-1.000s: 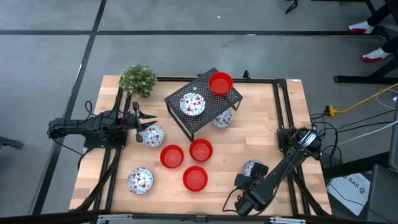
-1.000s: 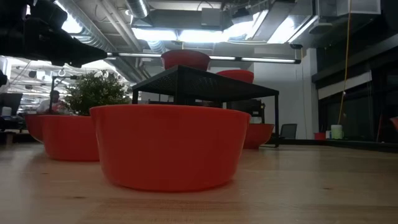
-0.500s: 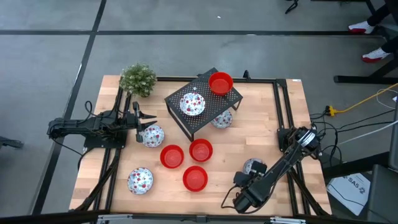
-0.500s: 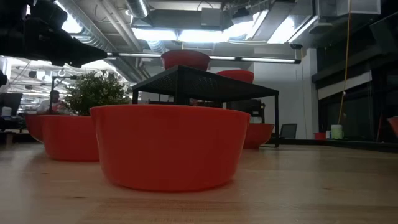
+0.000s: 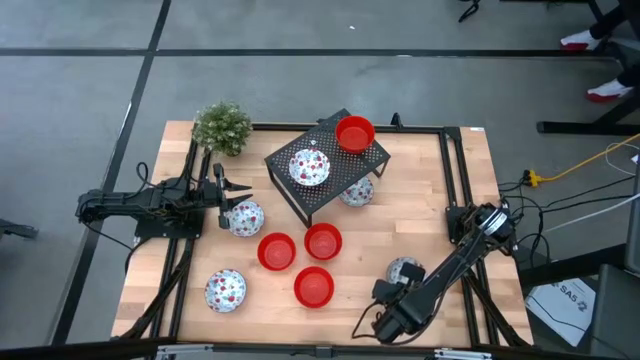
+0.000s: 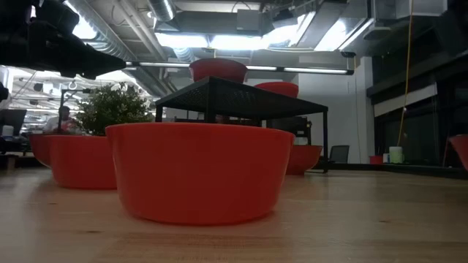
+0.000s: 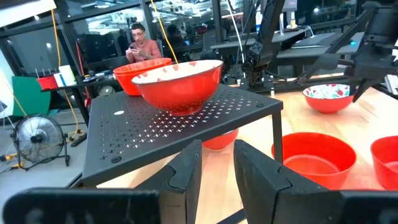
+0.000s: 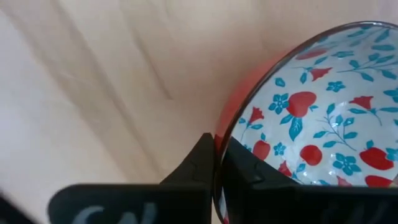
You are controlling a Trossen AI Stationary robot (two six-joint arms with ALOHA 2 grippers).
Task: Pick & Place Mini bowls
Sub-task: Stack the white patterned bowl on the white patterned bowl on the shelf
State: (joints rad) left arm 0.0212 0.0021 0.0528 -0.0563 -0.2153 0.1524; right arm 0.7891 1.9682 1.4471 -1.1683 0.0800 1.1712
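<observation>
At table's front-right corner, right gripper (image 8: 217,163) is clamped on rim of a printed mini bowl (image 8: 311,118) — one finger inside, one outside, bowl looks to sit on the table (image 5: 440,190). To do it well: lift straight up, keep bowl level so thin rim doesn't slip, clear the red bowls (image 5: 314,286) en route to rack (image 5: 300,195). Left gripper (image 5: 222,192) waits by the left-side printed bowl (image 5: 245,217), fingers parted w/ nothing between — other bowls sit mid-table, on and under rack.

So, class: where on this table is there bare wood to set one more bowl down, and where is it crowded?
Bare: the strip between the black rack and the table's right frame rail, and the corner beside the plant. Crowded: the three red bowls in front of the rack. The right gripper is shut on a printed bowl's rim.
</observation>
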